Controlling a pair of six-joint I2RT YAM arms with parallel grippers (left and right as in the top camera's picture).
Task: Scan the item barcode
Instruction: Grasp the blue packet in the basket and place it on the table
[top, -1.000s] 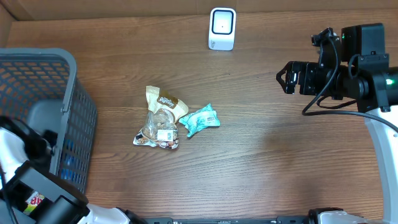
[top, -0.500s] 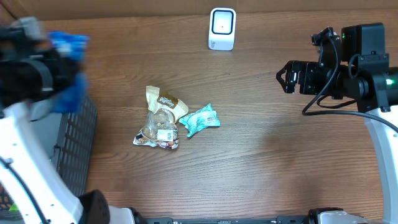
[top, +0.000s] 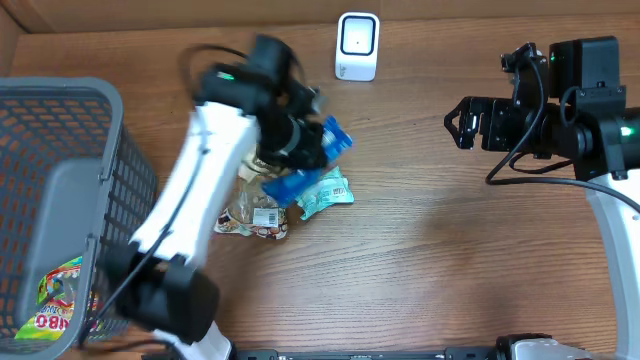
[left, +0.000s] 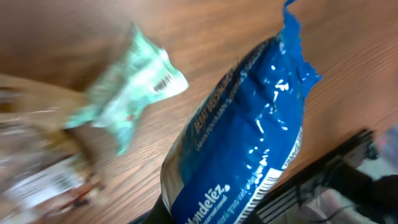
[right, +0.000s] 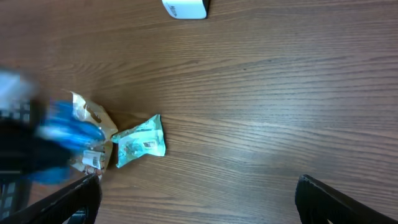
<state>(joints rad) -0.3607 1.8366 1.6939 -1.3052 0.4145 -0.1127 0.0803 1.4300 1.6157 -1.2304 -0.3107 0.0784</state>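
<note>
Grips a glossy, crinkled blue plastic packet (left: 249, 137) in the clenched left claw (top: 303, 145), aloft over a crumpled teal wrapper (top: 330, 192) on the wood-grain surface (top: 430, 250), near the rounded white scanner (top: 357, 45). Shows the right claw (top: 462, 122) released, jaws spread, empty, well apart at the right.

The scanner (top: 357, 45) stands at 12 o'clock on the counter (top: 430, 270). The basket (top: 70, 140) sits at 9 o'clock with a packet (top: 50, 300) inside. Near the centre lies a pouch (top: 252, 215), with a wrapper (top: 330, 193) just beside it at its 3 o'clock. The left tool (top: 305, 150) holds a bag (top: 337, 135) over them. The right tool (top: 458, 122) hangs at 2 o'clock, well apart.
</note>
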